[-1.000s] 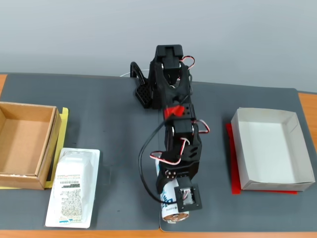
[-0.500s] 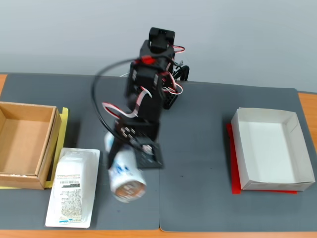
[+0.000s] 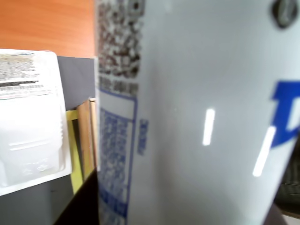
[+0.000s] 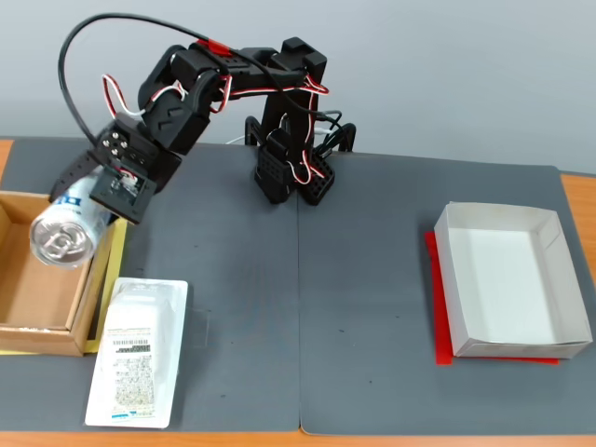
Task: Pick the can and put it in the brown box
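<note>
In the fixed view the can [image 4: 67, 225] is held lying on its side above the right wall of the brown box [image 4: 35, 296], its silver end facing the camera. My gripper [image 4: 93, 200] is shut on the can's far part. In the wrist view the can [image 3: 197, 112] fills most of the picture, white with blue lettering and a printed code. The brown box's wall [image 3: 86, 140] shows as a thin edge left of the can. My fingers show in part, dark, at the bottom on both sides of the can in the wrist view.
A flat white labelled plastic package [image 4: 138, 352] lies right of the brown box on the grey mat; it also shows in the wrist view [image 3: 29, 119]. A white paper box [image 4: 510, 279] on a red sheet stands at the right. The arm's base [image 4: 291, 168] is at the back.
</note>
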Robot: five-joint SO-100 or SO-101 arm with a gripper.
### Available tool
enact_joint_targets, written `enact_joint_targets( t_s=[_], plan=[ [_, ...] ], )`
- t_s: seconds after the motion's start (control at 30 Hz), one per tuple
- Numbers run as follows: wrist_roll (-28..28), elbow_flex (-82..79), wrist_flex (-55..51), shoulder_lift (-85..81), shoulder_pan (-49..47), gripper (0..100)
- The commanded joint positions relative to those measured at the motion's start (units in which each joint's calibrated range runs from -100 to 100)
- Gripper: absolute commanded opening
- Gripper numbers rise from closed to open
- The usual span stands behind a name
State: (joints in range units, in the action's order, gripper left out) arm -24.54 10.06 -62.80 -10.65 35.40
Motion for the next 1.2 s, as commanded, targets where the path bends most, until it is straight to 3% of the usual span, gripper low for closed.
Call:
enact_joint_targets(
  t_s=[0.0,0.37,0.57,1.17],
  plan=[
    [-3.2,3.4,5.4,2.6,2.9,9],
    [-14.4,3.5,17.4,14.8,5.7,9],
    [-17.4,3.5,19.9,19.1,7.8,9],
    [-17.9,3.5,20.3,27.4,11.0,9]
  ],
)
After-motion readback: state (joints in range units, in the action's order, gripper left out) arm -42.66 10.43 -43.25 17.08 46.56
